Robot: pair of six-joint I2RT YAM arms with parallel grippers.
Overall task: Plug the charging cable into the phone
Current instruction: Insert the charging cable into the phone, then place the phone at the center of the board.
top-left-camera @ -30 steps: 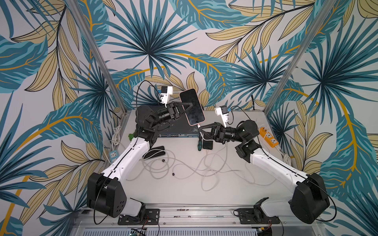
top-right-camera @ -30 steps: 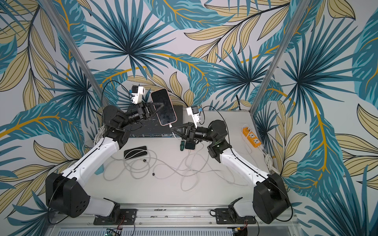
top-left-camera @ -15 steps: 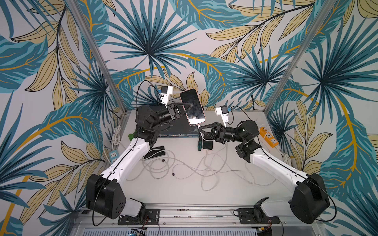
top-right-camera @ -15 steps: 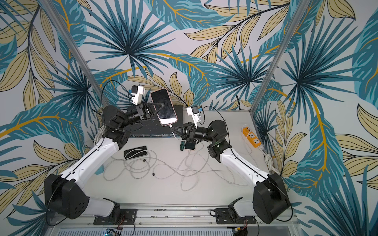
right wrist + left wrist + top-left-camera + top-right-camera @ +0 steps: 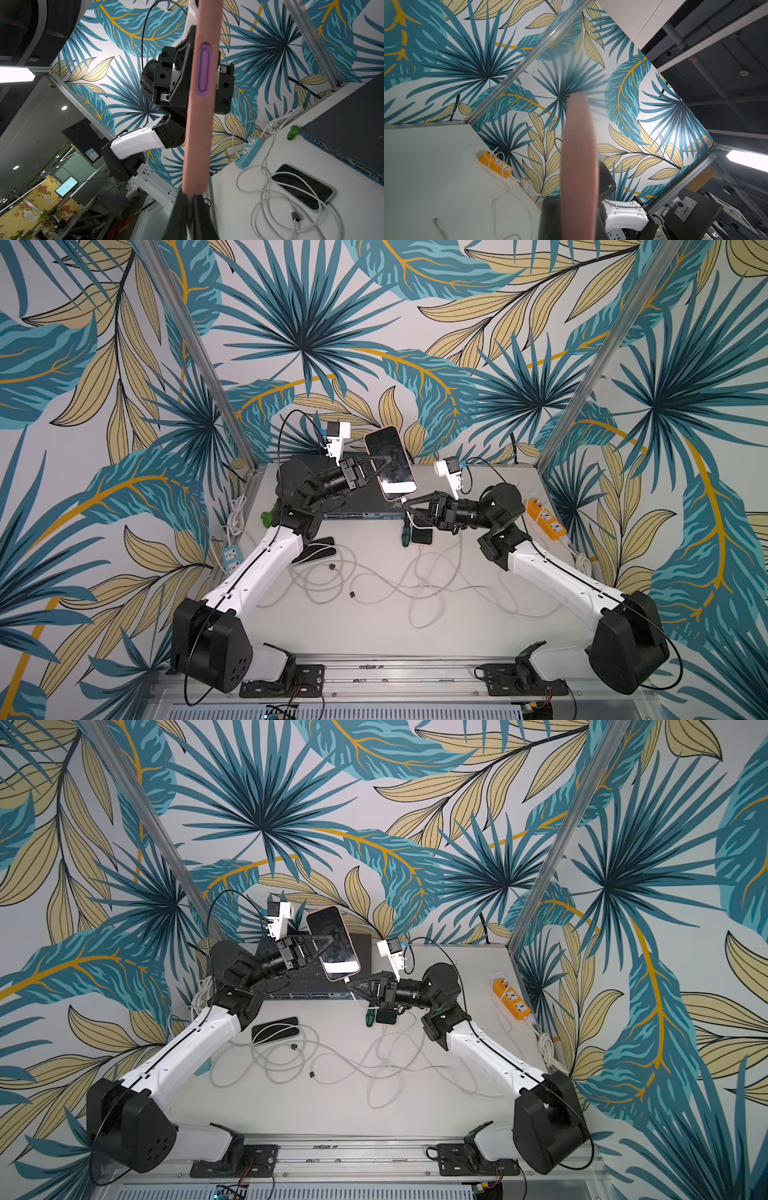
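Note:
The phone (image 5: 392, 472) (image 5: 334, 952), in a pink case with a dark screen, hangs tilted above the back of the table. My left gripper (image 5: 386, 458) (image 5: 330, 938) (image 5: 578, 218) is shut on its sides. My right gripper (image 5: 409, 504) (image 5: 351, 982) (image 5: 192, 197) is shut on the white plug (image 5: 190, 209) of the charging cable (image 5: 415, 526). It holds the plug against the bottom edge of the phone (image 5: 199, 124). How deep the plug sits is hidden by the fingers. The cable trails down to the table.
A second phone (image 5: 316, 549) (image 5: 303, 187) lies among loose white cables (image 5: 374, 585). A black network switch (image 5: 291, 986) stands at the back, under the held phone. An orange power strip (image 5: 546, 518) lies at the right, a blue one (image 5: 232, 558) at the left. A green screwdriver (image 5: 405, 533) lies below my right gripper.

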